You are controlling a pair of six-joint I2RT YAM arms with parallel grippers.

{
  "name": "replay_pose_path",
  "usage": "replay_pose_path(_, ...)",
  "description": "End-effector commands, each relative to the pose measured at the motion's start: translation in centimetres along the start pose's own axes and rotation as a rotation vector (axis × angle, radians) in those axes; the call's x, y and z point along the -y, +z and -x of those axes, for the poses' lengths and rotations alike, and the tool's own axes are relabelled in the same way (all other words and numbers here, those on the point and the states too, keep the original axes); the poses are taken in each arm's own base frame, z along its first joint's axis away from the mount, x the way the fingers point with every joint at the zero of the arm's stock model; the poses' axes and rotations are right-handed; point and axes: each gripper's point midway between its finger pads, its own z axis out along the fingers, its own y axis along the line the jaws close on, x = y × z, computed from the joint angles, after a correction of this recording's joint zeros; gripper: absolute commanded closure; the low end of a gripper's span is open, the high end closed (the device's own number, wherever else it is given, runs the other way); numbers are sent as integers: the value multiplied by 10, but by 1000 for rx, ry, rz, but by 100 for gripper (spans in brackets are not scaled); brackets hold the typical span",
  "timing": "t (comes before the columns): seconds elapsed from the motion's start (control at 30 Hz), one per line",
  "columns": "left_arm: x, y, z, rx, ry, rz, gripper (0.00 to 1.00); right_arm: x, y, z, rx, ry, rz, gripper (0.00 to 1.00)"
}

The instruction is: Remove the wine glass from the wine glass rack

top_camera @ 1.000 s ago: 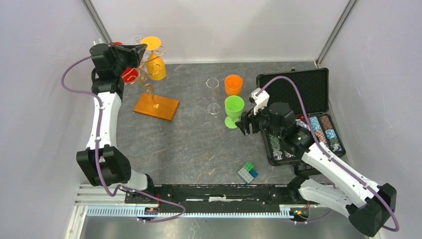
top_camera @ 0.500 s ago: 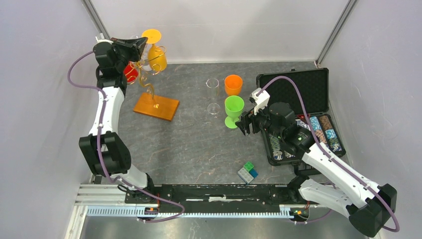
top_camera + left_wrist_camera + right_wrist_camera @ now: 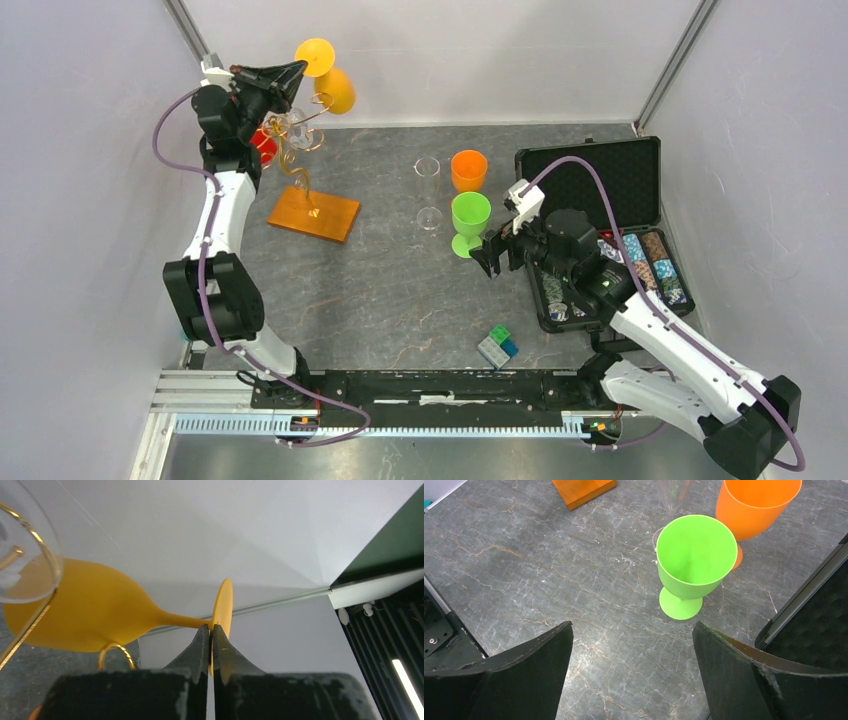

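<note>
The wine glass rack (image 3: 300, 180) is gold wire on an orange base (image 3: 314, 214) at the back left. My left gripper (image 3: 297, 72) is shut on the foot of a yellow wine glass (image 3: 338, 90), held high beside the rack's arms. In the left wrist view the pads (image 3: 204, 639) pinch the yellow foot disc (image 3: 223, 605), with the bowl (image 3: 90, 607) out to the left and a gold loop (image 3: 116, 650) below it. A red glass (image 3: 264, 147) hangs on the rack. My right gripper (image 3: 490, 256) is open beside a green glass (image 3: 468, 222).
An orange glass (image 3: 468, 169) and a clear glass (image 3: 428, 192) stand mid-table. An open black case (image 3: 600, 180) with poker chips lies at the right. Coloured blocks (image 3: 497, 345) sit near the front. The green glass (image 3: 694, 560) and orange glass (image 3: 756, 505) show ahead of the right fingers.
My left gripper has lifted the yellow glass a little higher and toward the back, still beside the rack's arms. The right gripper has barely moved.
</note>
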Motion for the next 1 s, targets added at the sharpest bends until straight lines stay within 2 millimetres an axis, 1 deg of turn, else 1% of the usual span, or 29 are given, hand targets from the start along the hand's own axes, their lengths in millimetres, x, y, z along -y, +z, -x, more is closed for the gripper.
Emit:
replay_pose_path(0.0,52,-10,-33,-109,-1,-151,98,-6,-4,23,96,-12,33,3)
replay_pose_path(0.13,72,-20,-56,-166,-35,-205,98,-11,-7,32,145,4,54,2)
replay_pose_path(0.2,83,-27,-71,-199,-45,-231,98,-13,-9,38,178,18,65,2)
replay_pose_path(0.3,94,-41,-95,-239,-55,-261,98,-17,-12,44,225,41,79,2)
replay_pose_path(0.5,110,-67,-161,-376,-127,-298,98,-28,-18,62,359,115,145,2)
replay_pose_path(0.63,117,-87,-195,-459,-219,-323,98,-34,-28,75,462,194,183,2)
replay_pose_path(0.7,126,-98,-206,-486,-256,-342,98,-35,-36,82,518,238,193,2)
replay_pose_path(0.8,141,-116,-218,-514,-283,-362,98,-36,-53,96,632,300,219,2)
replay_pose_path(0.97,164,-150,-229,-527,-341,-373,98,-33,-78,115,791,422,250,2)
